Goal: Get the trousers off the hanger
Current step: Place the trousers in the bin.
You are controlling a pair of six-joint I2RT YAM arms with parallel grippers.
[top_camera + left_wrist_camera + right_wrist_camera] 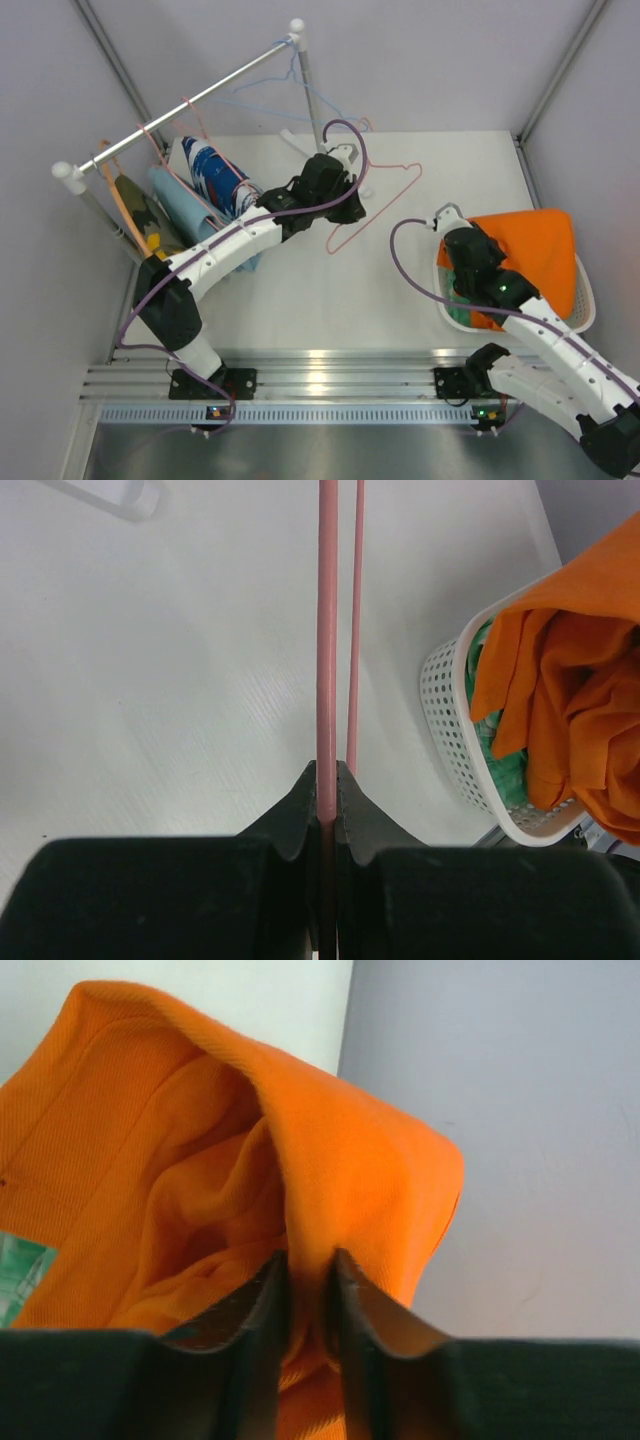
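My left gripper (347, 200) is shut on the wire of an empty pink hanger (385, 212) and holds it over the table; the left wrist view shows the wire (327, 630) pinched between the jaws (327, 780). My right gripper (462, 238) is shut on a fold of the bright orange trousers (530, 250), which drape over a white basket (588, 305). The fold (330, 1160) shows in the right wrist view, between the jaws (310, 1272). Mint green trousers (460, 308) lie in the basket. Blue-and-white patterned trousers (212, 172), light blue trousers (185, 208) and camouflage trousers (145, 218) hang on the rack.
The clothes rail (190, 100) runs from the left edge to a post at the back, with an empty blue hanger (272, 88) on it. The basket (450, 720) stands at the table's right side. Grey walls close in the table.
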